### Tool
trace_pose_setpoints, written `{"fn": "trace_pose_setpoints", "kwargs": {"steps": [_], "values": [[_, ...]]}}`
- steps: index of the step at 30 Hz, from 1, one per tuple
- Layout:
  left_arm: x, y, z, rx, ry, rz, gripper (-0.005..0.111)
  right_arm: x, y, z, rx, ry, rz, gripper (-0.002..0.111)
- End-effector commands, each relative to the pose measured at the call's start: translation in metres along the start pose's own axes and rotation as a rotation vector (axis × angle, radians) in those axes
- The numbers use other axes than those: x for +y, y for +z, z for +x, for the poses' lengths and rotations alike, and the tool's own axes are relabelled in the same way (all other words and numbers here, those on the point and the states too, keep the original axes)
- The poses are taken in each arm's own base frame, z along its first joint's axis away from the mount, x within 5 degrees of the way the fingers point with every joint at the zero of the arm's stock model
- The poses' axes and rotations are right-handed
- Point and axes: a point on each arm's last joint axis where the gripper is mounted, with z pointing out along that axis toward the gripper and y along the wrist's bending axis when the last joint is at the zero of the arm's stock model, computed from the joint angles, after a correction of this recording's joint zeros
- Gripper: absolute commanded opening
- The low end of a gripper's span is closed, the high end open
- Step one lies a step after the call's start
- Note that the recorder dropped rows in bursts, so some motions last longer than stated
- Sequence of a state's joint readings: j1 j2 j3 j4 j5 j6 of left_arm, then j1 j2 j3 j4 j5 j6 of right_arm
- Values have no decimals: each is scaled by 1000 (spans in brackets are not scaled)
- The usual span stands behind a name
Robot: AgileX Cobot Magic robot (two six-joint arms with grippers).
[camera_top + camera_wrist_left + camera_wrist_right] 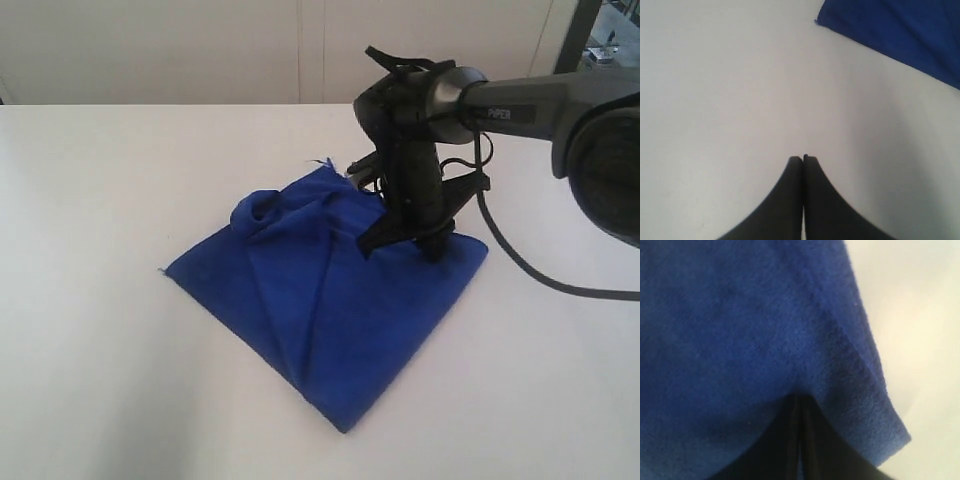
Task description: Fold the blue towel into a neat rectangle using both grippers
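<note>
The blue towel lies on the white table, folded into a rough diamond with creases down its middle and a bunched lump at its far left. My right gripper points down onto the towel's right corner. In the right wrist view it is shut, its tips pressed against the towel near a folded edge. My left gripper is shut and empty over bare table, with a corner of the towel well ahead of it. The left gripper is outside the exterior view.
The right arm reaches in from the right edge, and its black cable loops down onto the table beside the towel. A pale wall runs behind the table's far edge. A loose thread sticks out at the towel's far corner.
</note>
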State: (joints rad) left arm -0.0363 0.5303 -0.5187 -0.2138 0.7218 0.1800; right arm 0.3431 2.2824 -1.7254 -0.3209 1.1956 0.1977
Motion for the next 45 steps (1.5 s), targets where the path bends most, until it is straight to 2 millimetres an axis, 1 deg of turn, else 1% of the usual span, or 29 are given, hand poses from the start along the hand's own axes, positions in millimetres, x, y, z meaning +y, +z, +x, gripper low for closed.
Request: {"fn": "trace_pose_setpoints", "kwargs": {"steps": [1,3,6,9,11,12,14,16,19,23,26,35,39,42,45], "values": [[0,0,2,3,-3,2,0,3,-3,16,53,-33,-13,0],[0,0,2,3,-3,2,0,0,-15,18,24,-43,-15,0],[0,0,2,3,-3,2,0,-5,-48,22,-57,-54,-2,0],[0,0,2,3,-3,2,0,-1,-79,30,-133,-74,-8,0],[0,0,2,3,-3,2,0,10,-94,34,-165,-94,-36,0],[0,0,2,3,-3,2,0,20,-100,34,-206,-118,-72,0],[0,0,2,3,-3,2,0,46,-108,31,-292,-188,-166,0],[0,0,2,3,-3,2,0,76,-110,27,-365,-238,-255,0],[0,0,2,3,-3,2,0,109,-105,19,-468,-273,-318,0],[0,0,2,3,-3,2,0,143,-86,11,-509,-272,-389,0],[0,0,2,3,-3,2,0,161,-71,9,-508,-281,-406,0],[0,0,2,3,-3,2,0,177,-45,1,-513,-219,-437,0],[0,0,2,3,-3,2,0,180,-44,-6,-570,-193,-450,0],[0,0,2,3,-3,2,0,178,-44,-16,-598,-108,-478,0],[0,0,2,3,-3,2,0,172,-39,-29,-615,-13,-500,0]]}}
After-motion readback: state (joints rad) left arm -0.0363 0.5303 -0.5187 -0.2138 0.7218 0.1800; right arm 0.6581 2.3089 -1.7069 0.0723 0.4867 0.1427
